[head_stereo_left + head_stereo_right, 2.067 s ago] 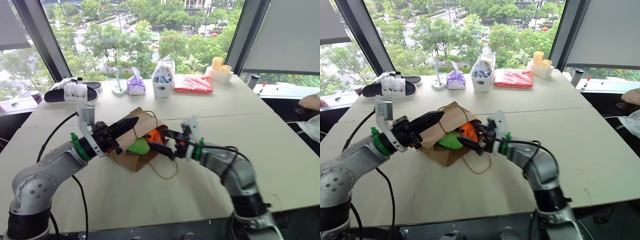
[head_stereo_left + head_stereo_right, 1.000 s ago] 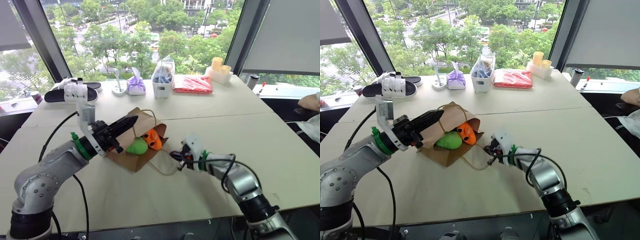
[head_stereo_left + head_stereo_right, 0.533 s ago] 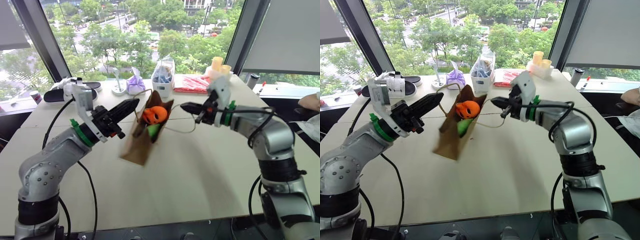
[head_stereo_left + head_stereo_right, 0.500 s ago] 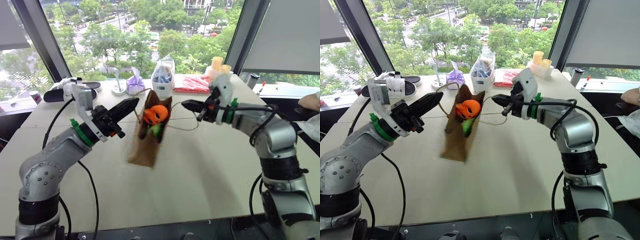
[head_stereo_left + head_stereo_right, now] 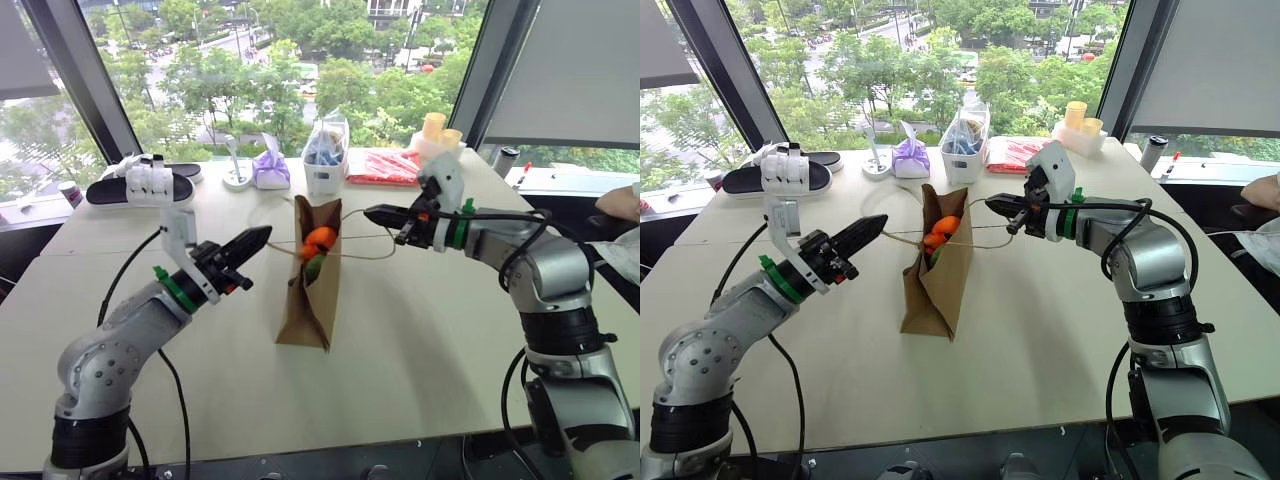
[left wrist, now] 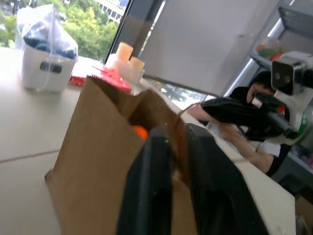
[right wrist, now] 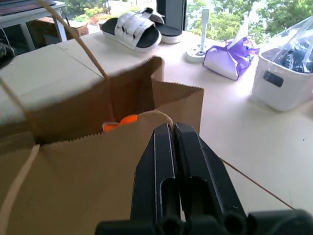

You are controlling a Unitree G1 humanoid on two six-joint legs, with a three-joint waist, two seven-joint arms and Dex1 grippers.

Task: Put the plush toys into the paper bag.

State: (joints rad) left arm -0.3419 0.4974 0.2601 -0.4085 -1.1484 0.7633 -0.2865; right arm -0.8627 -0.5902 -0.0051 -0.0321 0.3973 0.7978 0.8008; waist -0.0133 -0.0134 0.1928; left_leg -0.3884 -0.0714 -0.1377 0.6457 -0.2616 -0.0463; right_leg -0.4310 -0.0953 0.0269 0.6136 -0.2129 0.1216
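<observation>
On the table [image 5: 420, 340], plain unlabelled paper bag [image 5: 312, 290] upright, orange toy [image 5: 320, 238] inside; right gripper [image 5: 372, 213] pinching a handle [image 7: 155, 114], left gripper [image 5: 262, 233] slightly apart.

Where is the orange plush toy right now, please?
In the left eye view, the orange toy sits in the open top of the upright paper bag, mid-table between both grippers, just above the green toy.
</observation>
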